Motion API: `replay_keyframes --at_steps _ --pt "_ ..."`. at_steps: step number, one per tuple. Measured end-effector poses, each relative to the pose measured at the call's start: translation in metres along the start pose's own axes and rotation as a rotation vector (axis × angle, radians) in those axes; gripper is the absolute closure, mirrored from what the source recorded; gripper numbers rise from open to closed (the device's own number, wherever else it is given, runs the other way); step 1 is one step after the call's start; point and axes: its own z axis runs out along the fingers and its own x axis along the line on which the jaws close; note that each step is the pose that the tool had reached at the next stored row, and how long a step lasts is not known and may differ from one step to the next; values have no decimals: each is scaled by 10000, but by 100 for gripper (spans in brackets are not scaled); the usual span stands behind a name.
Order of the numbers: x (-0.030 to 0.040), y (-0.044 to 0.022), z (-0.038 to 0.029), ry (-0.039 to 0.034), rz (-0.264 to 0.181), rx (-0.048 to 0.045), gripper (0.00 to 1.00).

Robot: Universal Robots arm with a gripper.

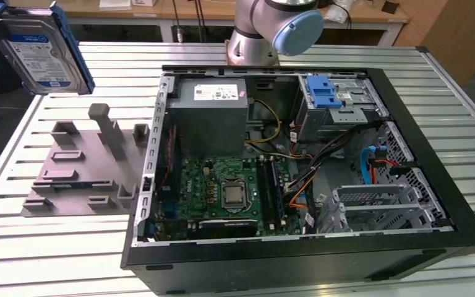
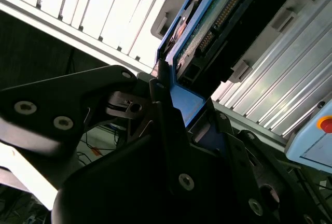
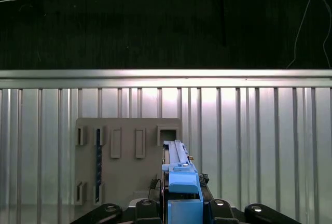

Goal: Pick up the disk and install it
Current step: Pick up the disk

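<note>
The disk, silver-grey with a white-and-blue label and a blue plastic frame, hangs in the air at the exterior view's upper left, above and beyond the grey holder block. My gripper is shut on one end of it, its black fingers clamping the blue frame. In the first wrist view the disk is seen edge-on over the holder block. In the second wrist view the disk's connector side and circuit board face the camera.
An open computer case lies on the slatted metal table, to the exterior view's right of the holder block. Inside are a grey power supply, the motherboard and a metal cage with a blue latch. The arm's base stands behind the case.
</note>
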Motion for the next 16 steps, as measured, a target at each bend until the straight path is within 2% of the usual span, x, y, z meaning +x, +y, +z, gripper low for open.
replay_keyframes --at_steps 16 --pt "-1 1 -34 0 0 1 64"
